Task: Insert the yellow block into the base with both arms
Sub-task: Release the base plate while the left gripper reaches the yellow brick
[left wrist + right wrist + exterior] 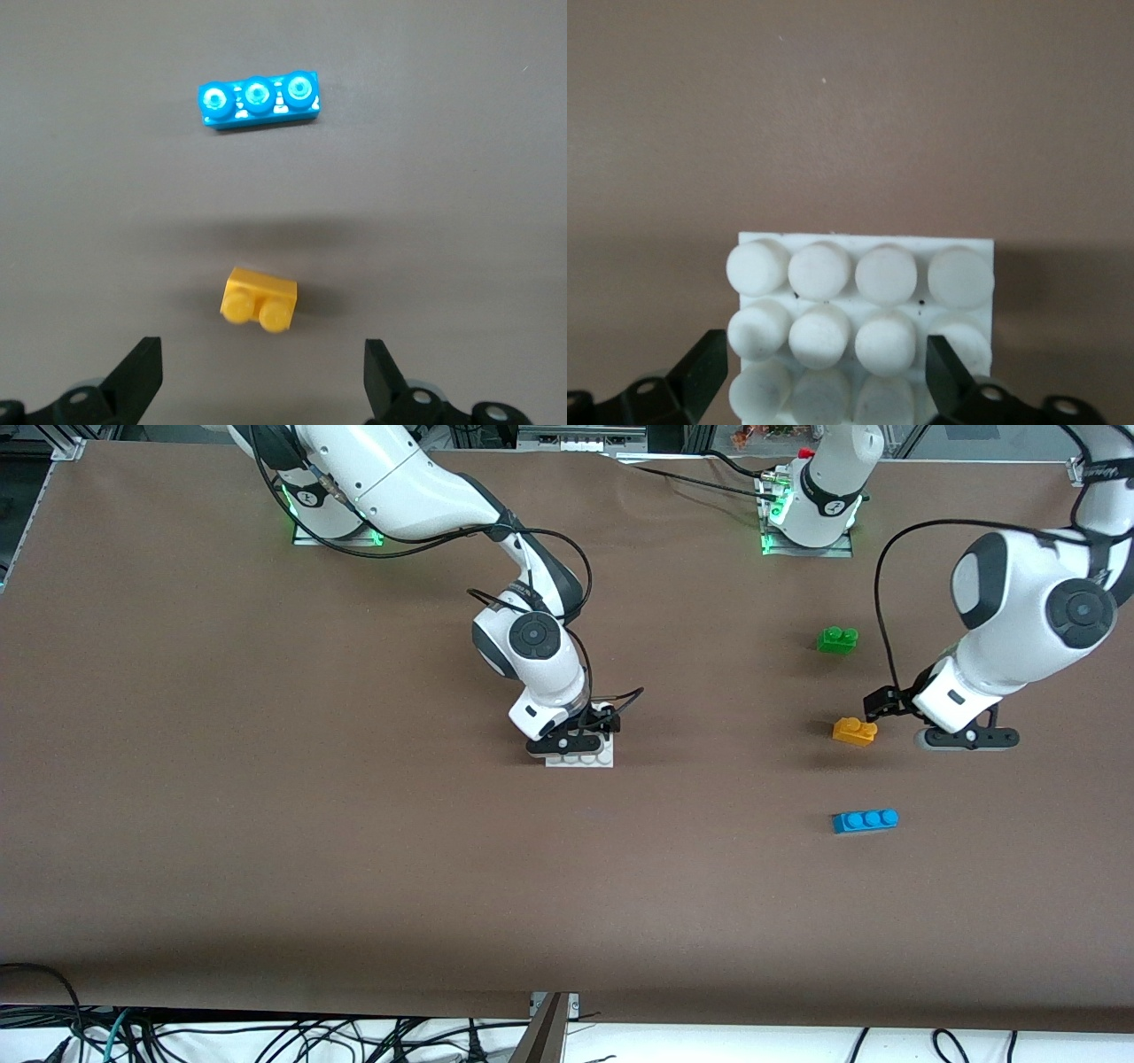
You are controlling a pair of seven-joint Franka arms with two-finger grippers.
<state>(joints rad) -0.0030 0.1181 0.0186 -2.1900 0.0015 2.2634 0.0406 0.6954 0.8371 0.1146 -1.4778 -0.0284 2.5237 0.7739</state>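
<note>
Two tools are at work. Left tool (263, 376), fingers spread, hovers just short of the yellow block (855, 732) lying loose on the tabletop (266, 824); an off-centre closure may nudge it away. Right tool (824, 379) brackets the base (580, 755); contact cannot be confirmed.

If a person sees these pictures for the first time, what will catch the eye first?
The right pincer sits low around the white base mid-table, fingers at its sides. Toward the left arm's end, the open left pincer hangs beside the yellow block, which lies between a green brick and a blue brick.
</note>
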